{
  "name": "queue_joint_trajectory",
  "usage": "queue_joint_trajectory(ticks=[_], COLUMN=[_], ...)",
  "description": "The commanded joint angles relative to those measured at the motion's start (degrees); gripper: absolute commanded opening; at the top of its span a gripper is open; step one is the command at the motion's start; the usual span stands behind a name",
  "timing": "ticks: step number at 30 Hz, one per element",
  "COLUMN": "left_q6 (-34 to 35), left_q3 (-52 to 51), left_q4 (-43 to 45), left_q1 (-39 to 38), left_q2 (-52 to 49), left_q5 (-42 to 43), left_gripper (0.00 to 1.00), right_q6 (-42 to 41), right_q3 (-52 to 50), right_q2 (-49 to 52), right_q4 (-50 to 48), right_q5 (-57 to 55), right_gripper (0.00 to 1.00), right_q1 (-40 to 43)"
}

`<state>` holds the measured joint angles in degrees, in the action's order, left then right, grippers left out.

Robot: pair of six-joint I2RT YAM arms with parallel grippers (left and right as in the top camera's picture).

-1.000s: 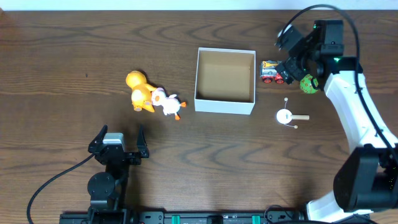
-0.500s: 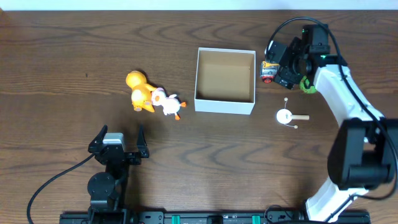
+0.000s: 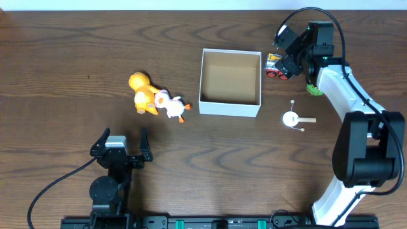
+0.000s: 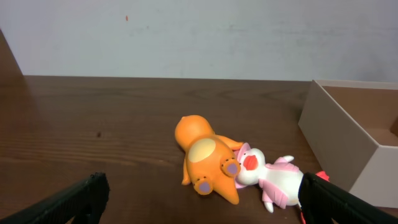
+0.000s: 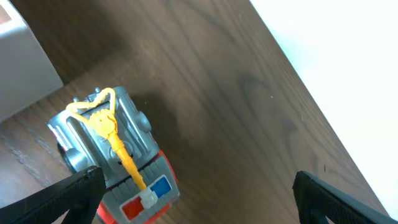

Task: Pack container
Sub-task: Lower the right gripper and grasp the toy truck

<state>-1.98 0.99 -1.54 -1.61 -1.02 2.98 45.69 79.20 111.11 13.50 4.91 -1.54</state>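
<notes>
One small square cardboard box (image 3: 229, 109), white outside, plain brown and empty inside, sits open-topped on the dark wooden table (image 3: 63, 57). It looks light and thin-walled, likely to slide if nudged; pinching one wall's rim should suit. Just right of the box, the right gripper (image 5: 199, 193) hovers wide open and empty over a silver-and-red toy car (image 3: 275, 65). Well to the box's left, the left gripper (image 3: 122, 142) gapes empty.

Dark wood grain with a faint sheen is being shown by the table (image 3: 63, 51). The container (image 3: 230, 108) is being seen as matt cardboard, white outside, brown inside. Light is being reflected by the smooth, glossy plastic of the orange toy (image 4: 202, 149), white toy (image 4: 277, 183) and silver toy car (image 5: 109, 149).
</notes>
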Motion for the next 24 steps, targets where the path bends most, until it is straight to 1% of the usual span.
queue_joint_trajectory(ticks=[1,6,8,10,14,18,24], left_q6=[-0.79,-0.79,-0.79,-0.79,-0.79,-0.79,-0.79], left_q3=[-0.76,-0.76,-0.76,-0.76,-0.76,-0.76,-0.76], left_q4=[-2.34,-2.34,-2.34,-2.34,-2.34,-2.34,-2.34], left_q1=[0.24,0.24,0.24,0.24,0.24,0.24,0.24], left_q2=[0.02,0.02,0.02,0.02,0.02,0.02,0.02], left_q5=[-0.63,-0.63,-0.63,-0.63,-0.63,-0.63,-0.63], left_gripper=[0.98,0.98,0.98,0.98,0.98,0.98,0.98], right_q6=[-6.36,-23.82,-28.59,-31.19,-32.44,-32.39,-32.39], right_q3=[0.94,0.94,0.94,0.94,0.94,0.94,0.94], right_q2=[-4.5,-4.96,-4.24,-3.15,0.42,4.92,10.84], right_q4=[-1.36,-7.28,-7.85,-8.11,-8.39,-10.12,-13.66], right_q5=[-0.63,-9.99,-10.91,-10.91,-10.91,-10.88,-10.01], right_gripper=[0.99,0.99,0.95,0.93,0.93,0.99,0.99], right_q1=[-0.39,0.59,1.55,2.45,4.04,4.66,4.63])
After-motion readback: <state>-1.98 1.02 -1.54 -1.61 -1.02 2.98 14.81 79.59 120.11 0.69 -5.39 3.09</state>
